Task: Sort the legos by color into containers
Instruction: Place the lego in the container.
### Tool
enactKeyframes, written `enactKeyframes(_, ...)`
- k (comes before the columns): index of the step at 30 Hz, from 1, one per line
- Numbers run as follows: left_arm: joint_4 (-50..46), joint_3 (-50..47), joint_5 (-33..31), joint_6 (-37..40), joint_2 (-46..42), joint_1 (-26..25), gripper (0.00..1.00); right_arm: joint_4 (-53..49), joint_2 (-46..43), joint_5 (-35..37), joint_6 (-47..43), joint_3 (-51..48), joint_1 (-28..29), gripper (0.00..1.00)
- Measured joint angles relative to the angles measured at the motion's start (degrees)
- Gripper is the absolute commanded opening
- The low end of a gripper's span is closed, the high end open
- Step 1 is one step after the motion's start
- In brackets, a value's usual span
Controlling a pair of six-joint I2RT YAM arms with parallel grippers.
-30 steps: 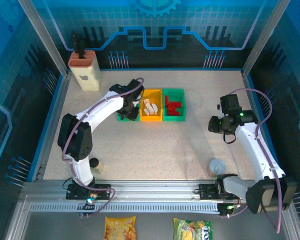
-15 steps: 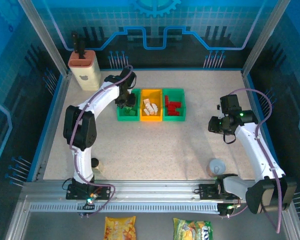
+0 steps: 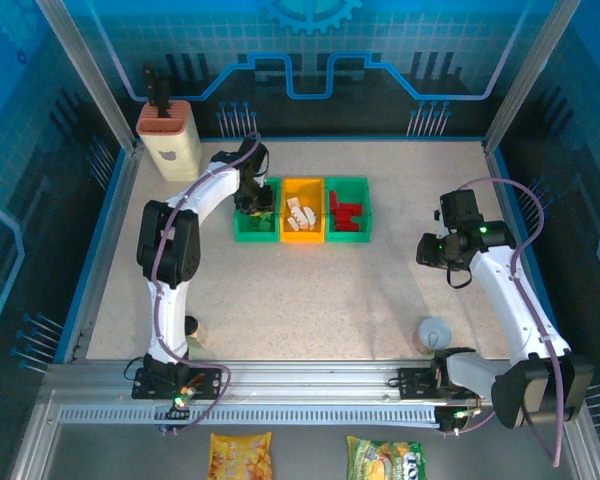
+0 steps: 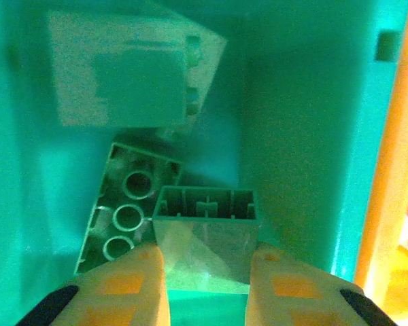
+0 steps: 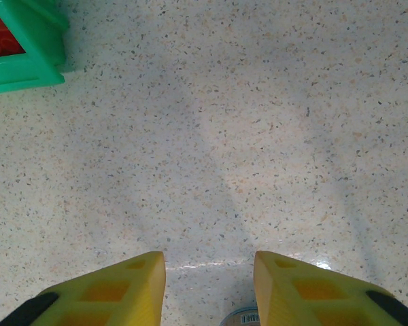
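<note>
Bright, even overhead light on the table (image 3: pixel 380 290), soft shadows, green-tinted blur inside the bin (image 4: pixel 292 136)

Green bin (image 5: pixel 27 71) partly off-frame, top-left

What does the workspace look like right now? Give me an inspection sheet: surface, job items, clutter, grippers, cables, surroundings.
Surface: speckled beige table, no loose bricks seen.
Job's things: white bricks in orange bin; red bricks in right green bin; green bricks in left green bin.
Clutter: beige holder, grey cup, small jar, snack packets beyond the rail.
Grippers: left gripper shut on a green brick, reaching into the left green bin; right gripper open over bare table.
Cables: left cable, right cable looped along their arms.
Surroundings: blue panels, aluminium frame.
</note>
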Motion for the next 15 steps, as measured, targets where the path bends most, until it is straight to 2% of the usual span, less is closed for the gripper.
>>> enactKeyframes(15,0.42,1.42,1.29,0.0,0.79,0.22,0.39,0.0,0.02,0.0,0.0,-0.02,0.0,0.4)
